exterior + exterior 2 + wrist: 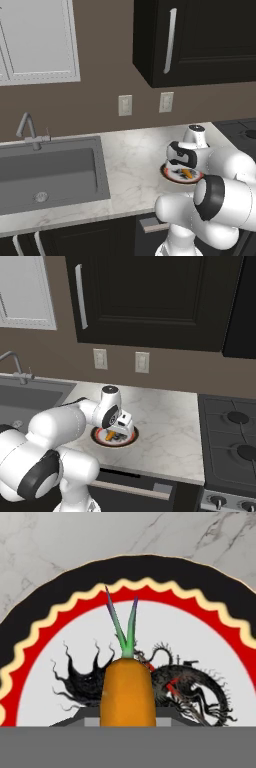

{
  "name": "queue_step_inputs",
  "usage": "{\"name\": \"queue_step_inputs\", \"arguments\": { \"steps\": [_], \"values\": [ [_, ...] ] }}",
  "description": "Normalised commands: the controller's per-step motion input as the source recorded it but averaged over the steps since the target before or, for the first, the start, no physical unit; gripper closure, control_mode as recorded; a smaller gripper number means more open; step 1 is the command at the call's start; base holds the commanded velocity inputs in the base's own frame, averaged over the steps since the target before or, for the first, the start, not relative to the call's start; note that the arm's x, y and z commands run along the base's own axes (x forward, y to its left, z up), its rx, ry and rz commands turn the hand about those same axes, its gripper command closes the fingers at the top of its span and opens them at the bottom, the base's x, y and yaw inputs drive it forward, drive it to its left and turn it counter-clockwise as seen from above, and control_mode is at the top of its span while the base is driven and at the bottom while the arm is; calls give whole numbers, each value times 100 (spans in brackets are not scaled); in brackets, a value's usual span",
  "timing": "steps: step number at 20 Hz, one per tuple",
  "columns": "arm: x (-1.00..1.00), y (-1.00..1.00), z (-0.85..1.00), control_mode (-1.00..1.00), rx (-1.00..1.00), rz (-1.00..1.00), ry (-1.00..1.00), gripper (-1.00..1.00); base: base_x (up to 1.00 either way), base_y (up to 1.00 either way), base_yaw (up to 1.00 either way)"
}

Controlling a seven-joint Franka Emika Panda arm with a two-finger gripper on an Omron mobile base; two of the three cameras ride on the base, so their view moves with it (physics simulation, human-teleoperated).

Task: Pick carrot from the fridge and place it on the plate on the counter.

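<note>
The plate (pixel 166 175) (pixel 131 438) lies on the white marble counter (pixel 135 155) (pixel 165 426), close to its front edge. Its black and red-orange rim (pixel 150 567) rings a white centre with a dark dragon pattern. My gripper (pixel 185 170) (pixel 116 434) (pixel 126 721) points down over the plate's centre, shut on the carrot (pixel 187 173) (pixel 109 436) (pixel 126 692). The orange carrot sits between the fingertips (pixel 75 720), green stalks pointing away from the hand, just above or on the plate; I cannot tell whether it touches. The fridge is out of view.
A grey sink (pixel 50 170) with a faucet (pixel 30 131) lies to the left of the plate. A dark stovetop (pixel 230 441) borders the counter on the right. Black wall cabinets (pixel 200 40) hang above, with two outlets (pixel 125 105) on the wall.
</note>
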Motion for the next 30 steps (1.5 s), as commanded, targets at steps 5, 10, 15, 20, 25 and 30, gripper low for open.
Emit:
{"name": "queue_step_inputs", "arguments": {
  "steps": [5,10,15,20,25,30],
  "values": [
    [0,0,0,-100,0,0,0,-100,0,0,0],
    [0,0,0,-100,0,0,0,-100,0,0,0],
    [-2,0,0,-100,0,0,0,-100,0,0,0],
    [-15,0,34,-100,0,0,-5,-100,0,0,0],
    [-42,2,71,-100,0,0,-20,-100,0,0,0],
    [-66,4,75,-100,0,0,-28,-100,0,0,0]
  ]
}}
